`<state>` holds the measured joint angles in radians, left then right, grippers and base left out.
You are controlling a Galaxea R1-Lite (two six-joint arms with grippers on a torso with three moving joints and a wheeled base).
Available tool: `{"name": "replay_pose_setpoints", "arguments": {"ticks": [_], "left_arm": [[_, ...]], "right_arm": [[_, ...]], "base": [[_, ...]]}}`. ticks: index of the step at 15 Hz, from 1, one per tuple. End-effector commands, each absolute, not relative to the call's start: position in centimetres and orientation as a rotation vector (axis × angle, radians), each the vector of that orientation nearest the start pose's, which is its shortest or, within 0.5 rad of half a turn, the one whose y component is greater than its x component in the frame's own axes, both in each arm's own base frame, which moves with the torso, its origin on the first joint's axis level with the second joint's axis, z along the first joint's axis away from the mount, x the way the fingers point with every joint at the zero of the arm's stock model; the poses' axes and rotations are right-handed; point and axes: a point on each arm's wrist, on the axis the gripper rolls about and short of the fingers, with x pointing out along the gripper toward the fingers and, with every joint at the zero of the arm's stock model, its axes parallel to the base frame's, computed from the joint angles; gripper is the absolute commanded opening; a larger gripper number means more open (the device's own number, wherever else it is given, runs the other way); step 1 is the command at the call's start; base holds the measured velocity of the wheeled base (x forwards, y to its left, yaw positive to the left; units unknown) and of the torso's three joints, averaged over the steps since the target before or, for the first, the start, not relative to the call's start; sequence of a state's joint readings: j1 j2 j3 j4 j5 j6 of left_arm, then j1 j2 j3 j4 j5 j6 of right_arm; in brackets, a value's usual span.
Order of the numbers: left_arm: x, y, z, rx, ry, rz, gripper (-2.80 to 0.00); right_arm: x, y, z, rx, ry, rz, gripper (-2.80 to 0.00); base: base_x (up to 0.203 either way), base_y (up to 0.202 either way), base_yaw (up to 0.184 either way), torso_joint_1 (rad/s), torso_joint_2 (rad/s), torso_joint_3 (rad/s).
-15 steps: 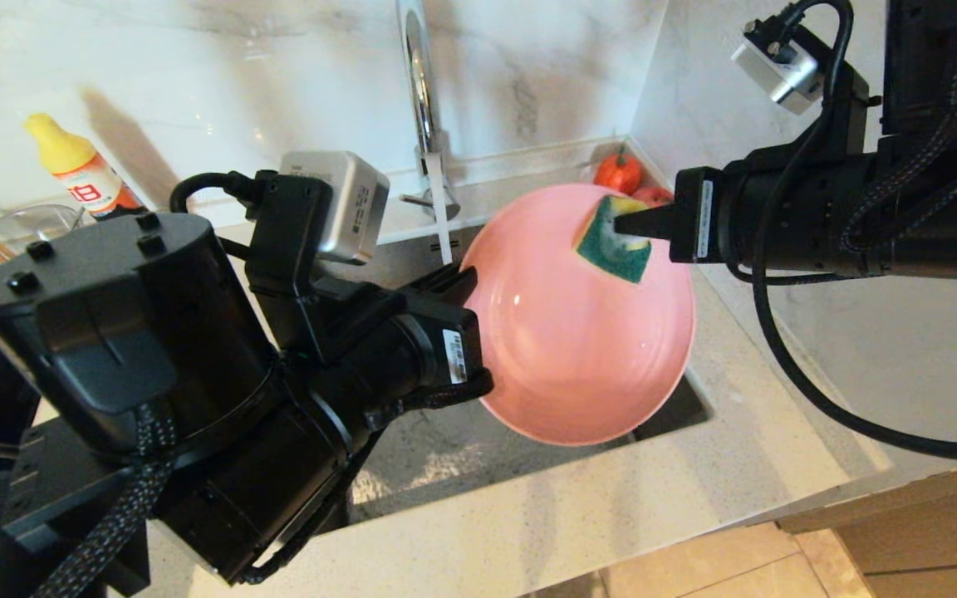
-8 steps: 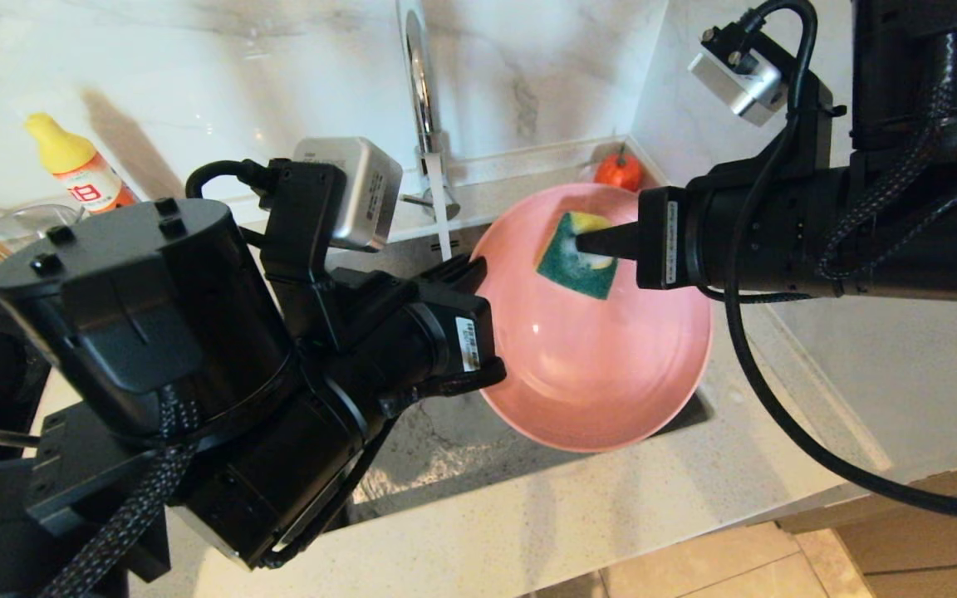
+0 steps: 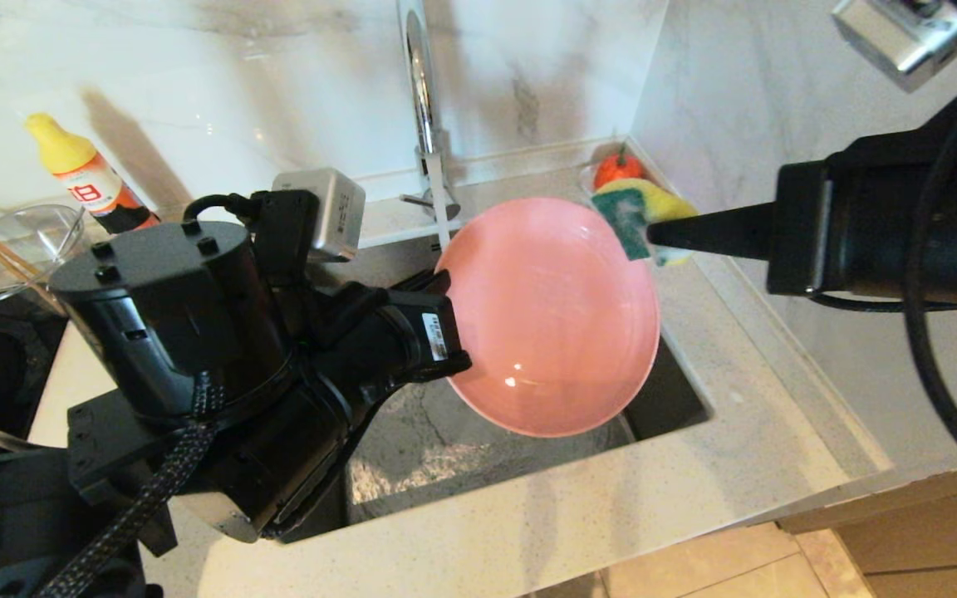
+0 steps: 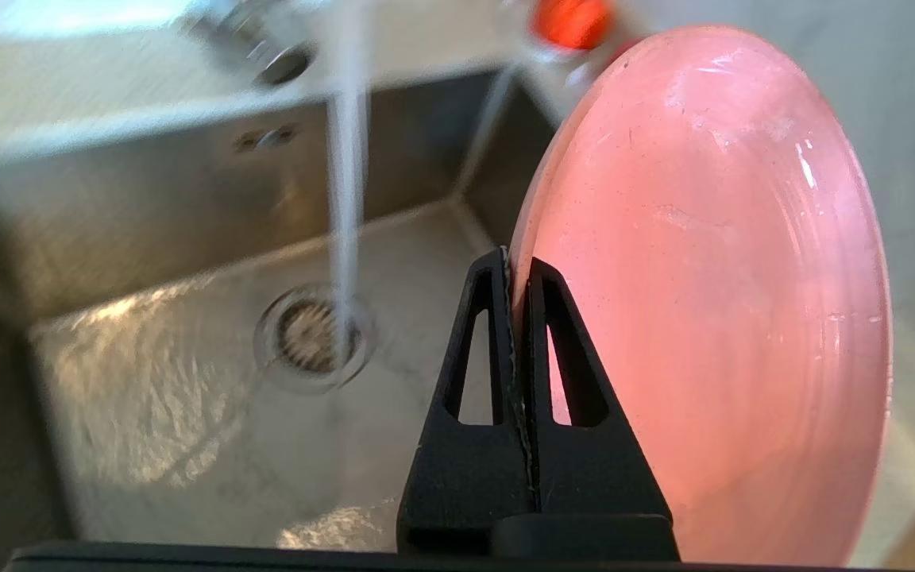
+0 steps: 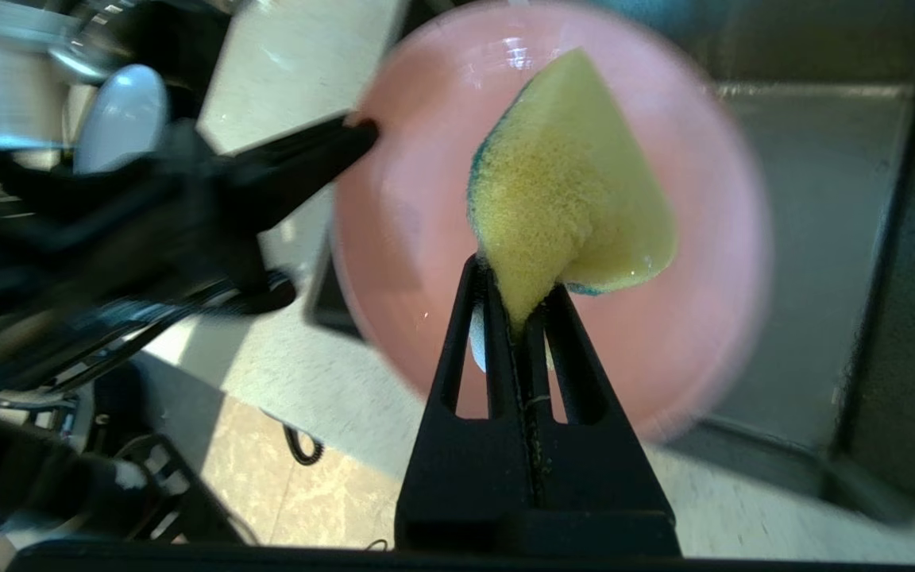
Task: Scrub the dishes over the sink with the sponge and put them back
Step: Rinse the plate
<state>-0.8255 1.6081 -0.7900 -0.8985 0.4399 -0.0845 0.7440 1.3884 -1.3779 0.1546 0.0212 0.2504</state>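
plate [image 3: 549, 320] over sink [image 3: 437, 448] | sponge [image 3: 636, 218] right of plate, apart

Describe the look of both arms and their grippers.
Both arms are matte black with thick round joint housings, black cables and braided sleeving. Each wrist carries a silver boxy camera and a white barcode sticker. The left gripper and right gripper have slim black tapered fingers with triangular cut-outs.

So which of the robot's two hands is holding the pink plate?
The left gripper. It pinches the rim of the pink plate over the sink, while the right gripper holds the yellow sponge instead.
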Motion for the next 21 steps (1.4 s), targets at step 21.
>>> {"name": "replay_pose_setpoints", "arguments": {"ticks": [21], "left_arm": [[34.2, -15.5, 16.1, -0.441, 0.126, -0.057, -2.80]], "right_arm": [[12.5, 11.5, 33.1, 0.160, 0.311, 0.747, -2.80]], "base": [[0.000, 0.000, 0.000, 0.000, 0.00, 0.000]]}}
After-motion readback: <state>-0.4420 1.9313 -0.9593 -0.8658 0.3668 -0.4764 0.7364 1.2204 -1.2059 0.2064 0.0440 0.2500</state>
